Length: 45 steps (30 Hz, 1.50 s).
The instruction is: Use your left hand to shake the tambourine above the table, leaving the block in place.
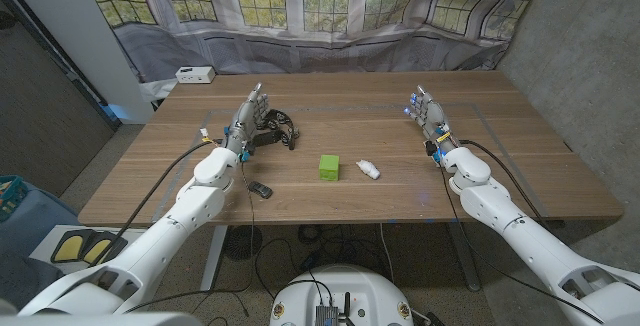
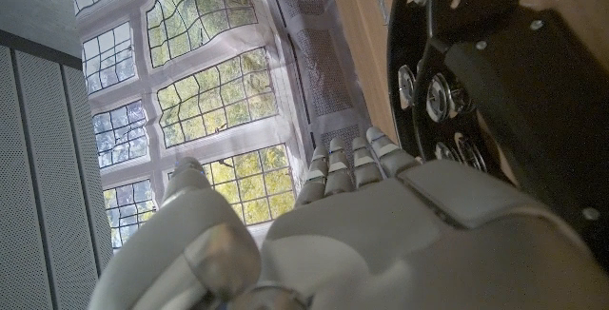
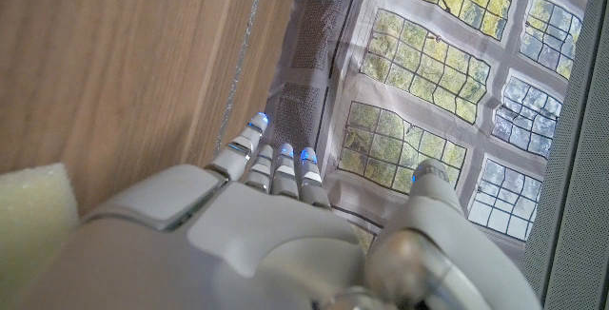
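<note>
The black tambourine (image 1: 273, 130) lies on the wooden table (image 1: 520, 166), left of the middle. My left hand (image 1: 247, 114) stands just beside it on its left, fingers stretched forward and holding nothing. In the left wrist view the tambourine (image 2: 447, 91) with its metal jingles shows close past my left hand (image 2: 371, 224). The green block (image 1: 328, 167) sits near the table's middle, apart from both hands. My right hand (image 1: 425, 112) is raised over the right part of the table, fingers straight and empty; the right wrist view shows my right hand (image 3: 257, 234) above bare wood.
A small white object (image 1: 369, 170) lies just right of the block. A small dark object (image 1: 260, 189) lies near the front edge by my left forearm. A white box (image 1: 194, 74) stands at the back left corner. A curtain and windows are behind the table.
</note>
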### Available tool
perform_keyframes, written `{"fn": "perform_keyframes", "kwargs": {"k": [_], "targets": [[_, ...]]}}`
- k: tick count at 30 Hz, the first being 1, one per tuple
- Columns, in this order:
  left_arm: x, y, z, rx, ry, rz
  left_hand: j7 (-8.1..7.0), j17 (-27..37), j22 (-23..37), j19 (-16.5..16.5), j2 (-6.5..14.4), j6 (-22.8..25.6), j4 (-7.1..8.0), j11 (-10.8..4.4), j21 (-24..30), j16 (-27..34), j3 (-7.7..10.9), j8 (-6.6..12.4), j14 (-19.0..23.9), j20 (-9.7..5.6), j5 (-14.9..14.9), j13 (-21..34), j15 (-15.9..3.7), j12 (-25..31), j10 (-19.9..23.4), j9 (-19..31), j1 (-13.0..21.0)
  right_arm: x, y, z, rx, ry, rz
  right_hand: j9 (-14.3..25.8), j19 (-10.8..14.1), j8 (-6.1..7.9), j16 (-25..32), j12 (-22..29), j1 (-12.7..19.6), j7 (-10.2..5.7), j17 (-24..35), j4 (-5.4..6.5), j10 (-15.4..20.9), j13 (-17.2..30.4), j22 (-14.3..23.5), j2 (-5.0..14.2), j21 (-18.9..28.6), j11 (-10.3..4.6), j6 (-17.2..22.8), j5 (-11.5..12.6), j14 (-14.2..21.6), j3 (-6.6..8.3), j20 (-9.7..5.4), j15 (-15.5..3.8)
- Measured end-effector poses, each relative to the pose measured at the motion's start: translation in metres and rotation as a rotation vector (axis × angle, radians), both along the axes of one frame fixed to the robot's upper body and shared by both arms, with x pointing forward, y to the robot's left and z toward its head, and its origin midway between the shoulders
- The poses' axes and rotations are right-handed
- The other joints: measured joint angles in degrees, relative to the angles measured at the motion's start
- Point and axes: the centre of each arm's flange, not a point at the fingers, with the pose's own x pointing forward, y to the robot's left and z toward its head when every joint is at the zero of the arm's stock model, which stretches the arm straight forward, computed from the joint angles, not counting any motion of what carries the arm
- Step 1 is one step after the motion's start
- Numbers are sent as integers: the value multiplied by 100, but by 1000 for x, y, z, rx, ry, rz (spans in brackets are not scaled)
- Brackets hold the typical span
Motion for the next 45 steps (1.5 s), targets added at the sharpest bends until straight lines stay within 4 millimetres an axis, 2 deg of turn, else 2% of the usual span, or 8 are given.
{"fn": "perform_keyframes", "kwargs": {"k": [9, 18, 20, 27, 30, 45], "targets": [[-13, 5, 9, 40, -44, 81, -8, 0, 0, 213, 171, 209, -107, -3, 7, 43, 178, 2, 284, 69, -29, 0, -39, 56, 258, -1, 265, -3, 0, 3, -7, -23, -5, 0, 0, 0, 0, 0, 0, 0, 16, 0, 0, 0, 0, 0, 0, 0, 0, 0, -2, 0, 0, 2], [-23, 6, 15, 99, -68, 163, -47, -1, -1, 261, 236, 310, -179, -83, 7, 43, 320, 2, 357, 98, -29, 0, -88, 56, 383, -1, 475, -5, -1, 7, -4, -46, -6, -1, -1, 0, 0, 0, 0, 0, 16, 0, 0, -1, -1, 0, 0, -1, 0, 0, -2, 0, 0, 2], [-25, 6, 17, 116, -77, 181, -57, -1, -1, 261, 274, 362, -198, -64, 7, 43, 339, 2, 415, 98, -29, 0, -109, 55, 402, -1, 511, -6, 0, 7, -4, -49, -6, -1, -1, 0, 0, 0, 0, 4, 16, 0, 0, -1, -1, 0, 0, -1, 4, 0, -2, 0, 0, 2], [-33, 7, 22, 175, -96, 239, -37, -1, -1, 261, 237, 504, -235, -111, 7, 43, 376, 45, 478, 98, -29, -1, -111, 55, 477, -1, 608, -8, 1, 6, 0, -58, -11, -1, -1, 0, 0, 0, 0, 31, 15, 0, 0, -1, -1, 0, 0, -1, 31, 0, -2, 0, 0, 1], [-36, 8, 23, 195, -103, 254, -68, -1, -1, 261, 206, 535, -259, -95, 7, 43, 400, 45, 477, 98, -29, -1, -111, 78, 494, -1, 638, -9, 2, 5, 2, -60, -13, -1, -1, 0, 0, 0, -1, 29, 15, 0, 0, -1, -1, 0, 0, -1, 33, 0, -3, 0, 0, 1], [-50, 13, 29, 286, -141, 340, -119, -1, -2, 261, 147, 585, -287, -197, -22, 17, 465, 45, 531, 98, -28, -1, -165, 77, 597, 6, 834, -13, 7, 1, 13, -64, -21, -2, 19, 0, 0, 0, 48, 10, 14, 1, 31, -2, -1, -3, 0, 30, 51, 0, -3, -1, 21, 1]]}}
